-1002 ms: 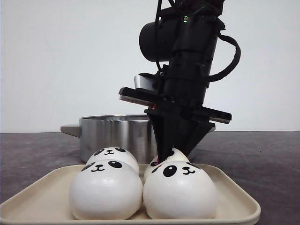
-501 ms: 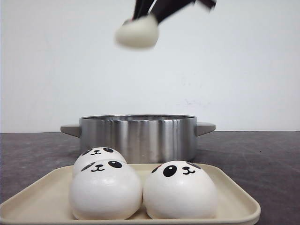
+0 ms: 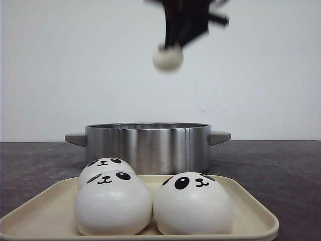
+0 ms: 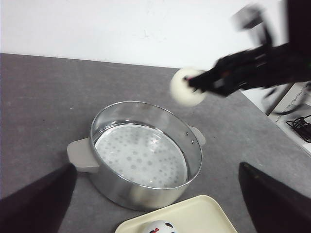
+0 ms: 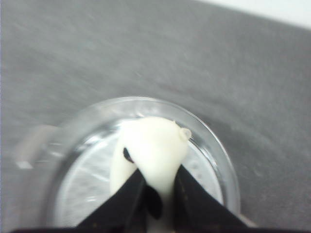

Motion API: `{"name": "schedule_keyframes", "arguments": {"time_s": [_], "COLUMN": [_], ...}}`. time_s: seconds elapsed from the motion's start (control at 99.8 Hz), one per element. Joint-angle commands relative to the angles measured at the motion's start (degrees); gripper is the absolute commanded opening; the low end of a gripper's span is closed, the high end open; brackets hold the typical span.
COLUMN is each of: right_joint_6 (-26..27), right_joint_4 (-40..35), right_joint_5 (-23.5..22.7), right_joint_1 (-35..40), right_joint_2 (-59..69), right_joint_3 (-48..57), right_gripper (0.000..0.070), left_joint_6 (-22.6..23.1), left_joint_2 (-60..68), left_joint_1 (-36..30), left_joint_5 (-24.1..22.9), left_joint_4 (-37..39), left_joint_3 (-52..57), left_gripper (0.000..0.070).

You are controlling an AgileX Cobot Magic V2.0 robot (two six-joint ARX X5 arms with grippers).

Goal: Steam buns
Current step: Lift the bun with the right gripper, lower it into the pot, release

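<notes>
Pinched between the right gripper's fingers: 1 panda bun, high above the steel steamer pot. Still on the cream tray, on the counter: 3 buns. Left gripper's fingers spread wide.

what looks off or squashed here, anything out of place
The bun in the right hand is pinched out of its dome shape, hanging high above the pot. The three buns on the tray sit upright and round; nothing is spilled.
</notes>
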Motion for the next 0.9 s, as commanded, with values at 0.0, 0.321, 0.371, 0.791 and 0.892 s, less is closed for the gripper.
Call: {"name": "schedule_keyframes", "arguments": {"time_s": [0.0,0.321,0.371,0.791,0.892], "right_joint_6": [-1.38,-2.14,-2.29,-2.19,-2.58], "right_joint_4": [1.86,4.02,3.87,3.65,2.01], "right_joint_5": [0.07,0.17,0.2,1.22,2.56], "right_joint_1": [0.07,-0.83,-0.83,-0.87,-0.96], "right_joint_2": [3.65,15.06,15.91,17.16,17.07], "right_joint_3": [0.76,0.76,0.76,0.92,2.34], "right_gripper": [0.0007,0.0008,0.0008,0.0392,0.039], "left_joint_6": [0.17,0.17,0.17,0.11,0.07], "left_joint_2": [0.26,0.26,0.26,0.26,0.26], "left_joint_1": [-0.26,-0.26,-0.26,-0.26,-0.26], "left_joint_5": [-0.2,-0.2,-0.2,-0.15,-0.15], "left_joint_4": [0.59,0.11,0.09,0.2,0.17], "left_joint_3": [0.63,0.63,0.63,0.63,0.63], "left_gripper": [0.07,0.07,0.07,0.07,0.07]}}
